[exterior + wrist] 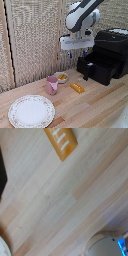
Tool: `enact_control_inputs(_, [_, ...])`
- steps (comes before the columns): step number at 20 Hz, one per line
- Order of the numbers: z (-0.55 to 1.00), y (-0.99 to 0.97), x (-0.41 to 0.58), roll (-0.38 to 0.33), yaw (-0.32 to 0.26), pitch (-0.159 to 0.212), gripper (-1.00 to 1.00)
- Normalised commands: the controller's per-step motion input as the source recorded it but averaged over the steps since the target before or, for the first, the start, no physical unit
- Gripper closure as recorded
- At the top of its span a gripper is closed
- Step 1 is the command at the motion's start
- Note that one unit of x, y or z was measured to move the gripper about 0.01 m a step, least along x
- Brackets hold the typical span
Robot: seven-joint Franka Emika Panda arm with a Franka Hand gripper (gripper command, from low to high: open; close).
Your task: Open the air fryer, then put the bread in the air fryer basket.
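The air fryer (114, 44) stands at the exterior view's right with its basket (102, 67) pulled out as an open black drawer. The air fryer handle (87, 70) juts from the drawer's front panel. The bread (77, 88) lies on the wooden table in front of the drawer, and it also shows in the wrist view as an orange-brown stick (61, 140). My gripper (77, 51) hangs in the air well above the bread, beside the drawer. Its fingers stand apart with nothing between them. A blue fingertip (121, 244) shows at the wrist view's corner.
A pink mug (52, 85) stands to the exterior view's left of the bread. Behind it is a small white bowl (62, 77) with yellow food. A patterned plate (31, 111) lies near the front. A woven screen backs the table.
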Motion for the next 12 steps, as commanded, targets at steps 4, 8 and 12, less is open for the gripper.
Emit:
enact_control_inputs(4, [-0.32,0.01,-0.356,0.000,0.293,0.093,-1.00])
enact_control_inputs(8, [-0.49,0.02,-0.337,0.022,0.292,0.015,-1.00])
enact_control_inputs(12, [-0.52,0.10,-0.201,0.054,0.282,-0.033,-1.00])
